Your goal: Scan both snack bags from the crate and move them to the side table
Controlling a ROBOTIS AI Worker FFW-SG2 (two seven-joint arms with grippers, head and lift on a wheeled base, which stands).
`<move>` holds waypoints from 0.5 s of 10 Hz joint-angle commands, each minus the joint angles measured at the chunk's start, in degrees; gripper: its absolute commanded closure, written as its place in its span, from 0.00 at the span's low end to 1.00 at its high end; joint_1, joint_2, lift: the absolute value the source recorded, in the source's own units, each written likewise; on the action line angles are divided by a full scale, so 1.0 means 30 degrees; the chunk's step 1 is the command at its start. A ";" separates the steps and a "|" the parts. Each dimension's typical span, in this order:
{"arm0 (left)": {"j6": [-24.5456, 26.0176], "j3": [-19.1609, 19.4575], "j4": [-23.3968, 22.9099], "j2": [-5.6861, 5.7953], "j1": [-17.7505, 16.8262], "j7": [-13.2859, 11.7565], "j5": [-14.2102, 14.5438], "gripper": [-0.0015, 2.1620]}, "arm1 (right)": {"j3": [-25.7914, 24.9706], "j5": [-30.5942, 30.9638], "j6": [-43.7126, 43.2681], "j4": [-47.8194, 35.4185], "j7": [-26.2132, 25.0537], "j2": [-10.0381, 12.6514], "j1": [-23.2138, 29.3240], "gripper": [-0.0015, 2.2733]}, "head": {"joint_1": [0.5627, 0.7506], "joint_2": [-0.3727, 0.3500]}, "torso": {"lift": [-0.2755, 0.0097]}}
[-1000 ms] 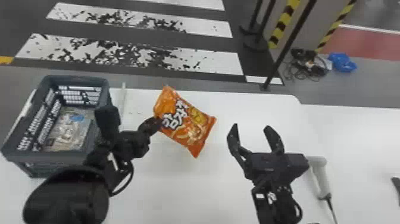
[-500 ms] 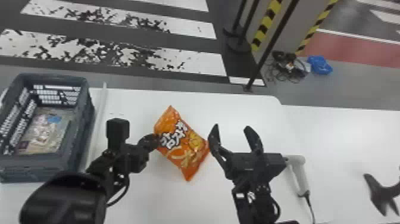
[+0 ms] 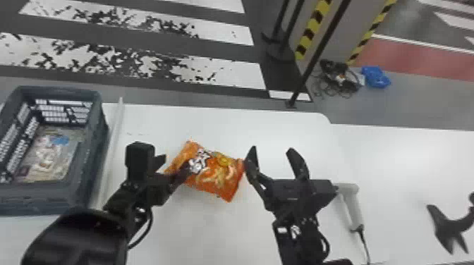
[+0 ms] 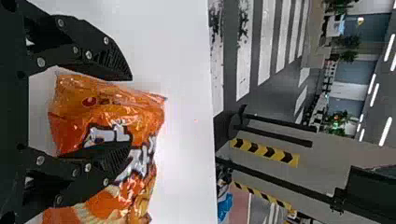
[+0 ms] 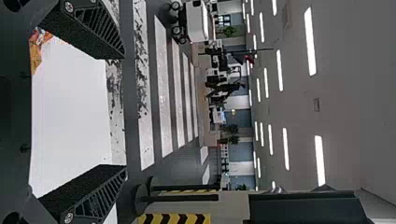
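The orange snack bag [image 3: 215,172] lies on the white table between both grippers. My left gripper [image 3: 174,165] is open at the bag's left end. In the left wrist view, the fingers of the left gripper [image 4: 130,112] stand wide apart, one overlapping the orange bag [image 4: 107,116]. Just right of the bag, my right gripper [image 3: 272,151] is open and holds nothing; the right wrist view has this right gripper [image 5: 124,112] spread over the table. A pale packet with a blue patch [image 3: 47,155] lies in the crate [image 3: 76,192]. The scanner [image 3: 350,202] is just right of the right gripper's body.
The crate occupies the table's far left, with a narrow white ridge [image 3: 113,144] beside it. From the scanner a cable runs toward the near edge. A dark forked object [image 3: 449,223] is at the far right of the white surface [image 3: 398,169].
The head view has swung rightward. The left gripper's fingers have opened around the orange bag, which now lies lower and turned. The right gripper stays open.
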 commanded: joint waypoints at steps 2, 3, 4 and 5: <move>-0.0291 -0.0341 -0.3284 -0.0052 0.1514 0.0904 -0.2536 0.02 | 0.0000 -0.0257 0.0287 0.0088 0.0028 -0.0090 -0.0133 0.04 | 0.70 0.17 | 0.86; -0.0584 -0.0517 -0.5159 -0.0052 0.2422 0.1577 -0.3796 0.02 | -0.0030 -0.0227 0.0522 0.0264 0.0087 -0.0119 -0.0250 0.04 | 0.70 0.17 | 0.86; -0.0819 -0.0576 -0.6770 -0.0052 0.3330 0.2427 -0.5114 0.02 | -0.0088 -0.0169 0.0815 0.0293 0.0175 -0.0178 -0.0368 0.04 | 0.70 0.17 | 0.86; -0.1346 -0.0371 -0.8206 -0.0052 0.4180 0.2896 -0.5817 0.02 | -0.0147 -0.0169 0.0932 0.0293 0.0263 -0.0207 -0.0426 0.04 | 0.70 0.18 | 0.86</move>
